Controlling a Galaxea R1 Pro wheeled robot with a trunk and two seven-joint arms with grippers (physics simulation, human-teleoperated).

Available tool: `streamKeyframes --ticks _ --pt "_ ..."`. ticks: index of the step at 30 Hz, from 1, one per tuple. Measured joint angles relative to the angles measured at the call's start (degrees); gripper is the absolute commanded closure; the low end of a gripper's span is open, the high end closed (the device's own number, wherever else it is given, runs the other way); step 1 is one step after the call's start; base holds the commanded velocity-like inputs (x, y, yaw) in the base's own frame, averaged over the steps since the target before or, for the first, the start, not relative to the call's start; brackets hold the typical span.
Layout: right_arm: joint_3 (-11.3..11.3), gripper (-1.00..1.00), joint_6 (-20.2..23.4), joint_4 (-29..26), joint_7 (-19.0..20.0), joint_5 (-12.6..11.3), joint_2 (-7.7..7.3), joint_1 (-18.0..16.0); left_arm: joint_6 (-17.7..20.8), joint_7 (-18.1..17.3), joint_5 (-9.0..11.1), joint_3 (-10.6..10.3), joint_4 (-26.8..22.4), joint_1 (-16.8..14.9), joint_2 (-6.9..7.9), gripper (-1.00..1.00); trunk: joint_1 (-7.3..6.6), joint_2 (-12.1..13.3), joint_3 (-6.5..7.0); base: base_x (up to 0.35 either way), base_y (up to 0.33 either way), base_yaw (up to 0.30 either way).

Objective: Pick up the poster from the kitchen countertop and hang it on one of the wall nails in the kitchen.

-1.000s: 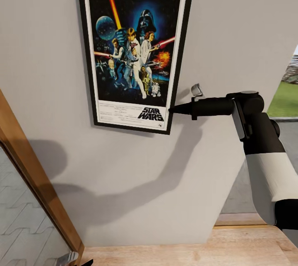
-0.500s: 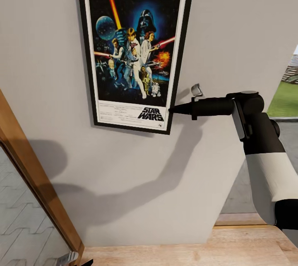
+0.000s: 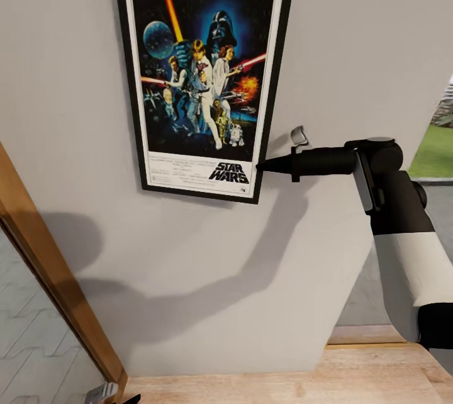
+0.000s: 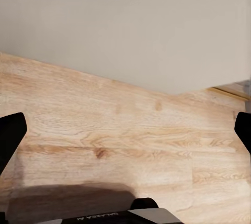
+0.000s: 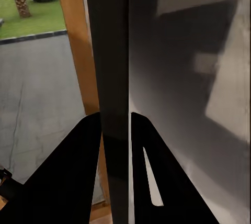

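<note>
The Star Wars poster (image 3: 201,77) is held just in front of the grey wall (image 3: 352,45), upright and slightly skewed. My right gripper (image 3: 261,166) is shut on its right frame edge, near the lower corner beside the logo. In the right wrist view the dark frame edge (image 5: 112,51) runs between the two black fingers (image 5: 68,171). A small metal part sticks out at the top of that gripper. My left gripper (image 4: 125,135) hangs low over the wooden floor (image 4: 130,145), open and holding nothing. The kitchen countertop is out of view.
A slanted wooden door frame (image 3: 50,272) with a glass pane (image 3: 31,341) stands at the left. Wooden floor (image 3: 283,379) meets the wall base. At the right the wall ends at an opening onto grass (image 3: 434,152).
The poster's upper left corner has shifted slightly up and left, and the door frame has edged left. The right gripper keeps its grip in the same place.
</note>
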Motion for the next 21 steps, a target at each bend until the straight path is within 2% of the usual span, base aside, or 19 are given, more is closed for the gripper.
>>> streamKeyframes --ticks 2,3,4,5,8,10,16,21 --pt "0.0 1.00 0.0 0.0 0.0 0.0 0.00 0.0 0.0 0.0 0.0 0.0 0.0 0.0 0.00 -1.00 0.00 0.0 0.00 0.175 0.000 0.000" --pt "7.2 -1.00 -3.9 -2.8 7.5 -2.3 -1.87 0.1 0.0 0.0 0.0 0.0 0.0 0.0 0.00 -1.00 0.01 0.0 -0.02 0.064 0.000 0.000" --pt "0.7 -1.00 -0.2 -0.6 0.2 0.0 -0.07 0.0 0.0 0.0 0.0 0.0 0.0 0.0 0.00 -1.00 0.00 0.0 0.00 0.041 0.000 0.000" --pt "0.0 -1.00 0.1 0.0 0.0 -0.1 0.00 0.0 0.0 0.0 0.0 0.0 0.0 0.0 0.00 -1.00 0.02 0.0 0.00 0.033 0.000 0.000" --pt "-0.5 -1.00 0.2 -0.1 0.1 -0.7 0.01 0.0 0.0 0.0 0.0 0.0 0.0 0.0 0.00 -1.00 0.01 0.0 0.00 0.014 0.000 0.000" --pt "-2.1 -1.00 0.2 -0.2 0.2 -3.2 -0.05 0.0 0.0 0.0 0.0 0.0 0.0 0.0 0.00 -1.00 0.01 0.0 0.00 0.002 0.000 0.000" --pt "-2.3 -1.00 0.4 -0.2 0.3 -3.9 -0.06 0.0 0.0 0.0 0.0 0.0 0.0 0.0 0.00 -1.00 0.01 0.0 0.00 0.000 0.000 0.000" --pt "-2.3 -1.00 0.3 -0.2 0.3 -4.1 -0.05 0.0 0.0 0.0 0.0 0.0 0.0 0.0 0.01 -1.00 0.04 0.0 0.01 -0.168 0.000 0.000"
